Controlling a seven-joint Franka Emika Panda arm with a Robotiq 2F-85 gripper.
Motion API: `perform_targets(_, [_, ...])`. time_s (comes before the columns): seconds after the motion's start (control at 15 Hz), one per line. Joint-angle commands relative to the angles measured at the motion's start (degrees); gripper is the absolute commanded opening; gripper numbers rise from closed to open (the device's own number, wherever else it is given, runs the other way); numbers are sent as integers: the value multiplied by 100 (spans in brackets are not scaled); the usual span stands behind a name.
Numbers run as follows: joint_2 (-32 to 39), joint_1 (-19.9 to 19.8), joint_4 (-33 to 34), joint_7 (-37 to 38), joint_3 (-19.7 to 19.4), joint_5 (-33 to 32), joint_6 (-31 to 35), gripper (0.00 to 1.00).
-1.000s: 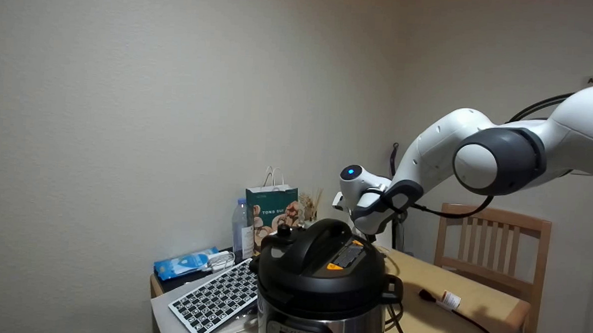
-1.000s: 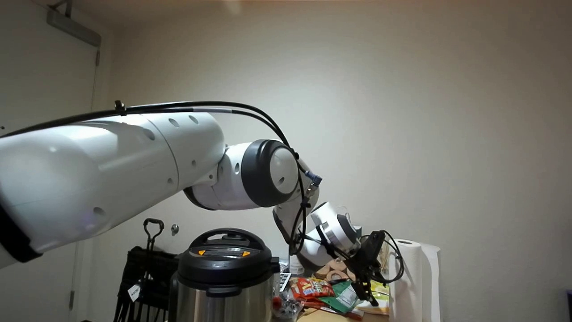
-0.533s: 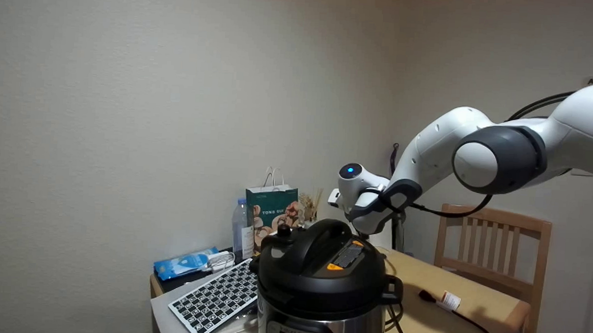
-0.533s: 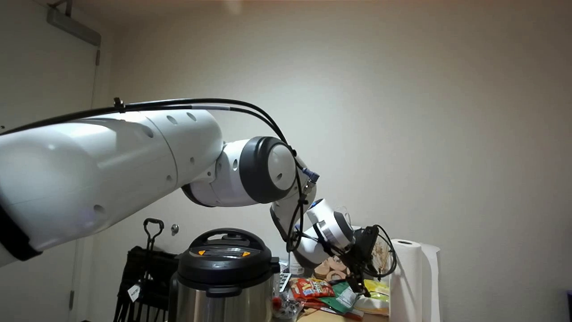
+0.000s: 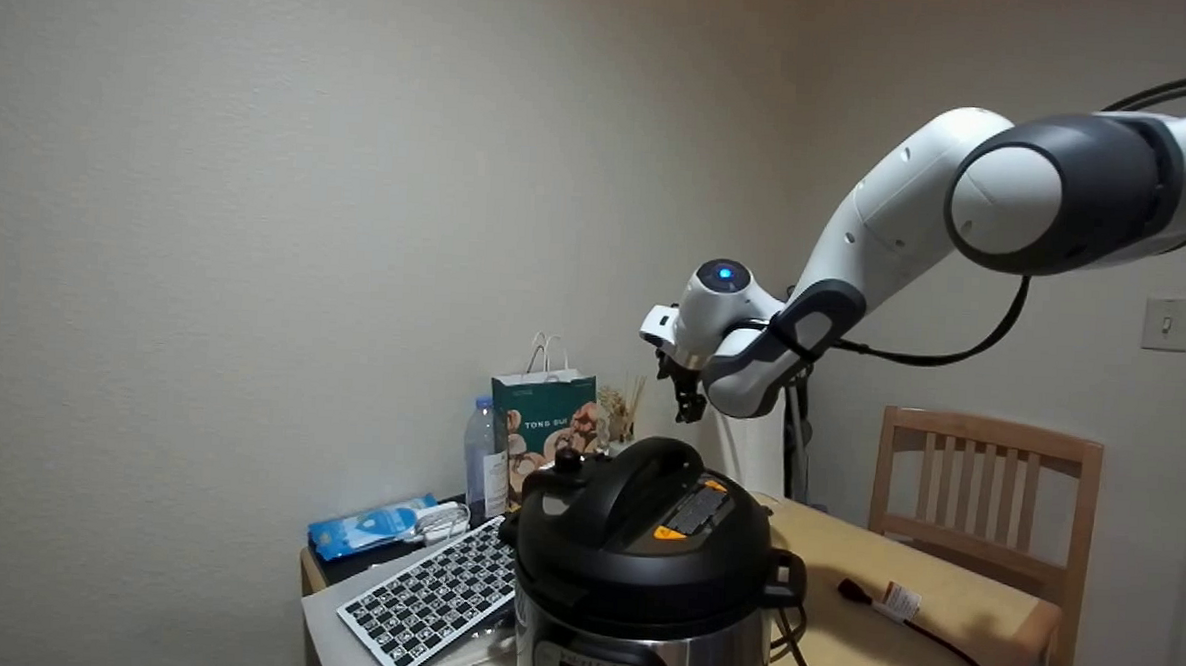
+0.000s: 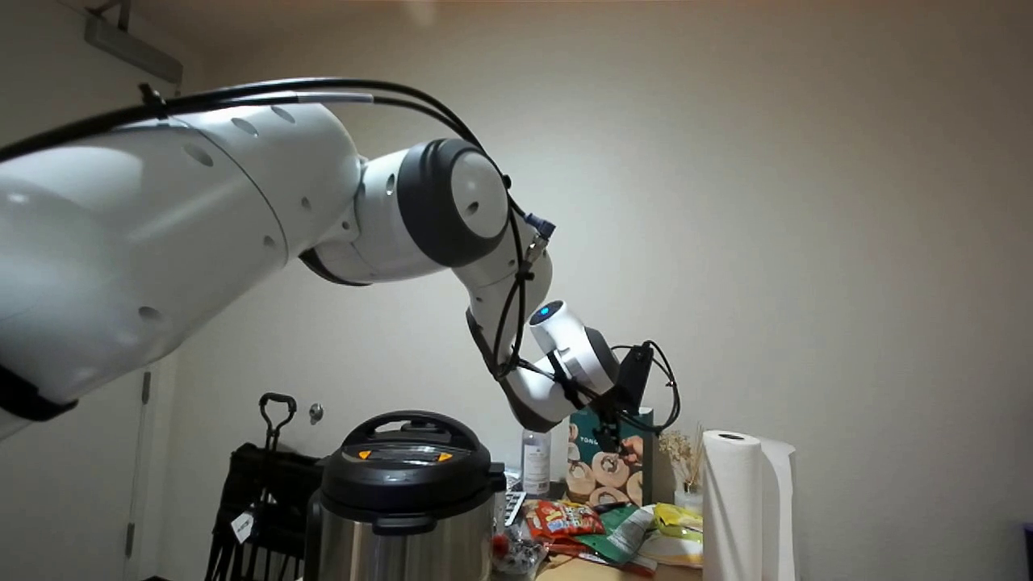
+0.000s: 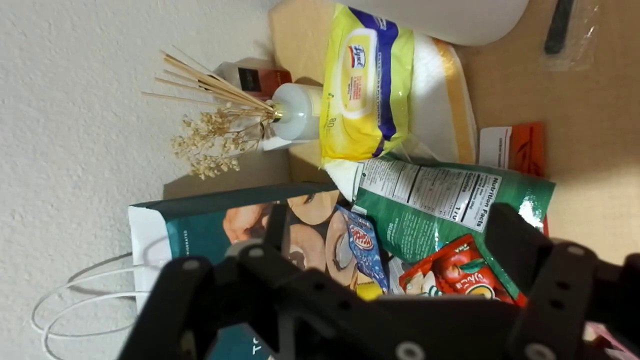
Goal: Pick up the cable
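In an exterior view I see the cable lying on the table, right of the pressure cooker, its black plug toward the far side, the cord curving round on the near side and back toward the cooker. I'd judge it light, bendy and hard to damage, though the thin cord could roll out of a loose pinch; the thicker, stiffer plug, or the bit just behind it, looks the better hold. A white tag sits there, its print too small to read. The cooker's front panel, blurred, seems to say "Instant Pot". At the far side a green bag reads "TONG SUI". The gripper hangs in the air beyond the cooker, well apart from the cable.

In an exterior view the paper roll stands at the right, the cooker at the left; on the bag between them I get only "TONG". The cable is out of sight.

In the wrist view the fingers are spread wide, gripping nothing. Below lie a yellow pack marked "Lysol", a green packet printed "Nutrition Facts", and a red packet with Japanese characters. No cable here either.
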Motion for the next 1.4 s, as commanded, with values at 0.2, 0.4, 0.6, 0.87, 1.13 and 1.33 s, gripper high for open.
perform_targets(0.2, [-300,-104,-473,-176,207,64,153,100])
perform_targets(0.4, [-952,23,-1222,135,171,19,276,100])
perform_targets(0.6, [-1541,125,-1943,275,67,-98,440,100])
perform_targets(0.87, [-1476,153,-1776,294,37,-65,259,100])
perform_targets(1.13, [-1776,210,-2131,427,-78,-134,262,100])
perform_targets(1.33, [-1776,213,-2142,430,-78,-135,262,100])
